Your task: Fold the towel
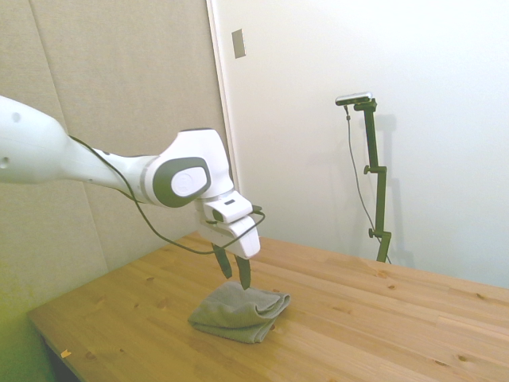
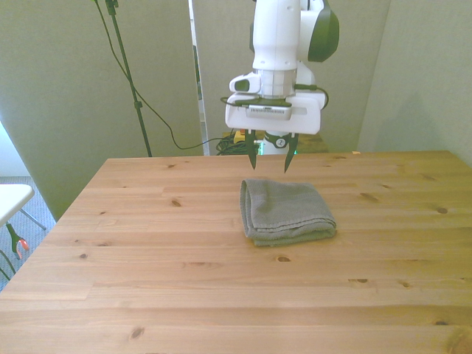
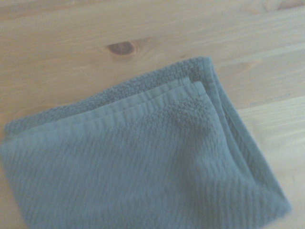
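The grey-taupe towel [image 2: 286, 212] lies flat on the wooden table [image 2: 184, 280], folded into layers, with a rounded fold on the front view's left. It also shows in the side view as a flat bundle, the towel [image 1: 238, 312]. Up close, the wrist view shows the towel [image 3: 138, 167] with stacked hemmed edges at one corner. My gripper [image 2: 269, 160] hovers a little above the towel's far edge, open, with nothing between its dark fingers [image 1: 244, 273]. In the side view the gripper [image 1: 233, 268] hangs clear of the cloth.
The table's front and both sides show bare wood. A black stand with a cable [image 2: 129, 74] rises behind the table's far left corner in the front view. A white object's edge [image 2: 11, 198] sits off the table at the left.
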Controlling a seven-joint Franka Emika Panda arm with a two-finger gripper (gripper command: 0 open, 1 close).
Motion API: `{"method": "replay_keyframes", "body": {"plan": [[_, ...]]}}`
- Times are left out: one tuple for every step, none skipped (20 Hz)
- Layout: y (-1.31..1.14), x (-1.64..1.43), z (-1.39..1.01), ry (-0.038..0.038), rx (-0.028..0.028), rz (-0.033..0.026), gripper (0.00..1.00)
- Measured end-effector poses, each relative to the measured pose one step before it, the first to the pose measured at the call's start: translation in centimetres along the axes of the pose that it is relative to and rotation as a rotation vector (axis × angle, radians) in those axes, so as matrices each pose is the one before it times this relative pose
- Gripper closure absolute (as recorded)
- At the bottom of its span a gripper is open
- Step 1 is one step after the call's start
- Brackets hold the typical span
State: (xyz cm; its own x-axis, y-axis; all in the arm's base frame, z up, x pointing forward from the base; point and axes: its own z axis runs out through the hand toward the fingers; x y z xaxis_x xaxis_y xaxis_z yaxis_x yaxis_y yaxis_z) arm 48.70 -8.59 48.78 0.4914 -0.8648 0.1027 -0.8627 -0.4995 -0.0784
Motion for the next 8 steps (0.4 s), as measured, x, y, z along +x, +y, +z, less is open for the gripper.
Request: {"method": "replay_keyframes", "body": {"plan": [[0.837, -1.35, -0.637, -0.00004, -0.00159, -0.01582, 0.0], [0.778, -1.591, -0.362, -0.00015, -0.00155, -0.01908, 0.0], [0.659, -1.763, -0.159, -0.00029, -0.00319, -0.02354, 0.0], [0.487, -1.876, 0.008, -0.00157, 0.00044, -0.02038, 0.0], [0.385, -1.79, 0.07, -0.00118, 0.00223, -0.02008, 0.0], [0.322, -1.744, 0.134, -0.00086, 0.00341, -0.01766, 0.0], [0.343, -1.594, 0.08, -0.00453, 0.00905, -0.01115, 0.0], [0.441, -1.277, -0.046, 0.00108, 0.00687, -0.00931, 0.0]]}}
